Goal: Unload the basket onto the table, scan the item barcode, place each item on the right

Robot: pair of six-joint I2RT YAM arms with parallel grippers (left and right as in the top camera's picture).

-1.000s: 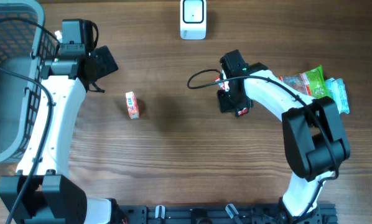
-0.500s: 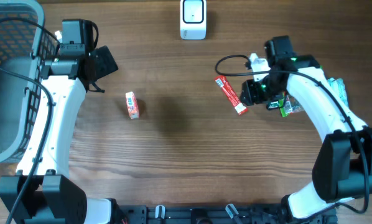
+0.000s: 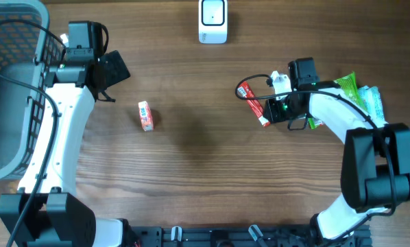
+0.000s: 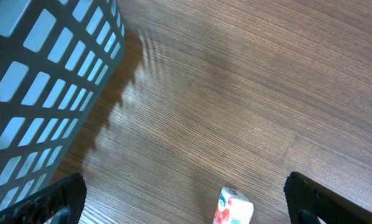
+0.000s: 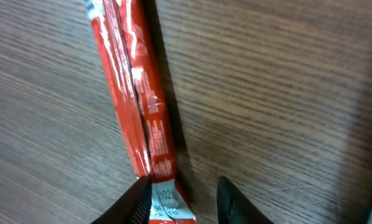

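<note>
The packet [image 3: 254,104] lay flat on the table [image 3: 191,165], right of centre, slanting from its upper-left end down to its lower-right end. It sat below and to the right of the white scanner [image 3: 212,20], well apart from it. It was a long, narrow stick of glossy red film with a seam running down its middle and small white print along one side. In the right wrist view the packet [image 5: 139,106] ended in a white crimped strip bearing dark digits too small to read in full. The right claw [image 3: 267,118] stood over that lower end. Its fingers [image 5: 139,199] were partly spread, one on either side of the white strip. The left finger touched the packet's edge, while bare wood showed between the packet and the other finger, so nothing was pinched. Green and teal wrappers [image 3: 356,92] lay just behind the right arm. At the far left, the left claw [image 4: 186,202] hung fully spread, holding nothing. It was beside a grey basket [image 3: 27,17], with a small orange and white box [image 3: 145,115] lying on the wood nearby.
</note>
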